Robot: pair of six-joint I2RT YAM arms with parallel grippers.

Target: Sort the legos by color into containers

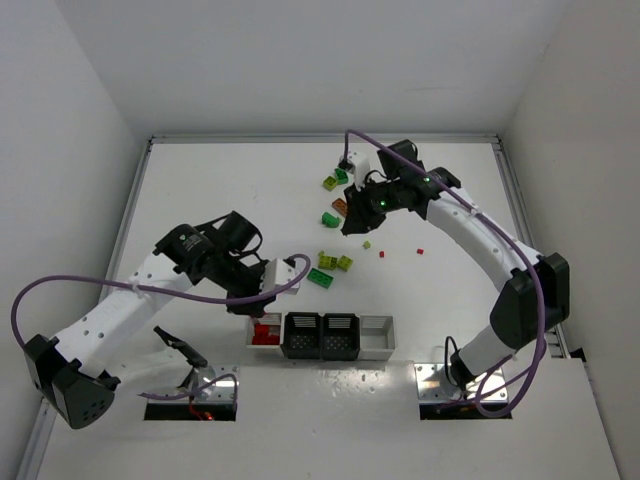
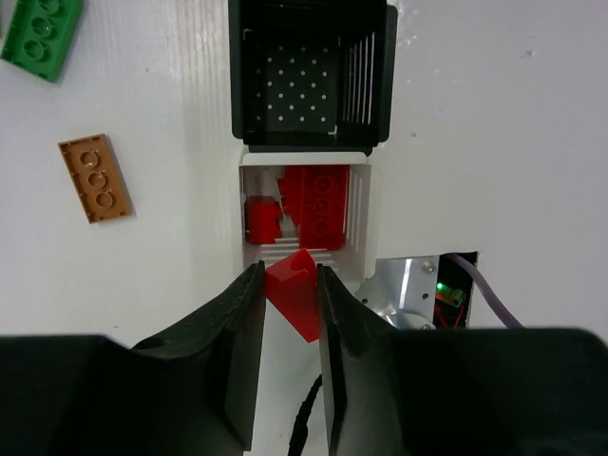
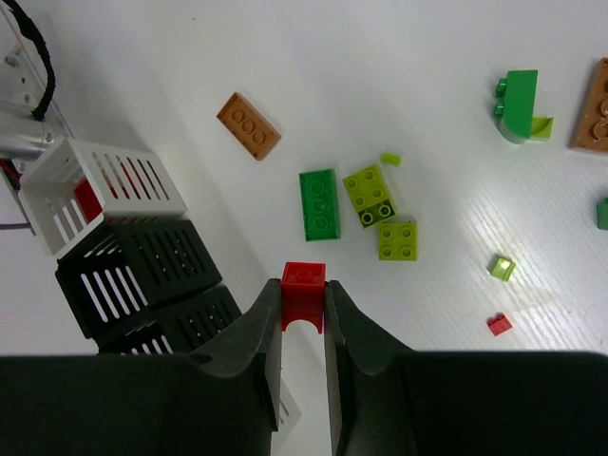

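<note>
The left gripper (image 2: 290, 275) is pinching a red lego (image 2: 294, 296) over the near rim of a white bin (image 2: 356, 204) holding red bricks (image 2: 318, 204). A black bin (image 2: 294, 85) is sitting just beyond, with a brown-orange plate (image 2: 95, 178) and a green plate (image 2: 40, 33) lying left

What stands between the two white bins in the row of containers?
Two black bins, joined side by side, fill that whole stretch; the top view shows it.
</note>
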